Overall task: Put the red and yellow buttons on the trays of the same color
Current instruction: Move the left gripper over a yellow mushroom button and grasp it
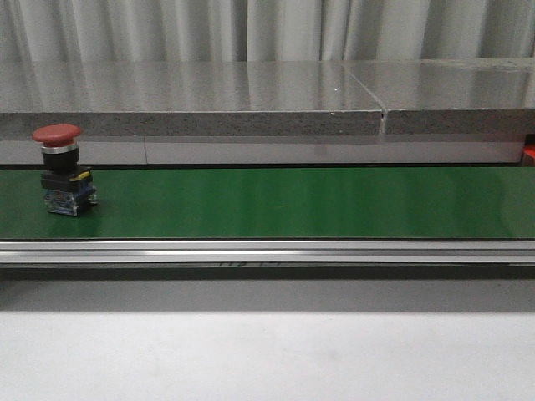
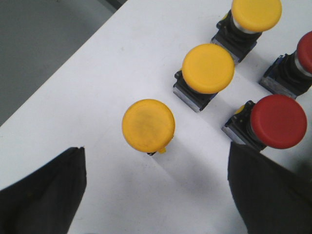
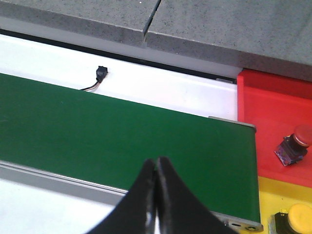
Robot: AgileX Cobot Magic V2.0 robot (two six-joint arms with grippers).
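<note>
At frame edge, red tray (image 3: 273,122) cropped; left end effector (image 2: 156,195) wide, right end effector (image 3: 157,195) closed, empty.

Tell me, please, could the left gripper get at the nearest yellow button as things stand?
Probably yes: the left gripper is open above the yellow button, which stands apart from its neighbours.

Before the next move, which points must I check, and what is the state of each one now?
1. Red button stands upright on the green belt: ok.
2. Left pincer open above the white table, nothing between its fingers: ok.
3. Right pincer shut and empty over the belt: not ok for a pick.
4. Red tray has free room beside its one red button: ok.
5. Yellow tray room: cannot tell, mostly out of view.
</note>
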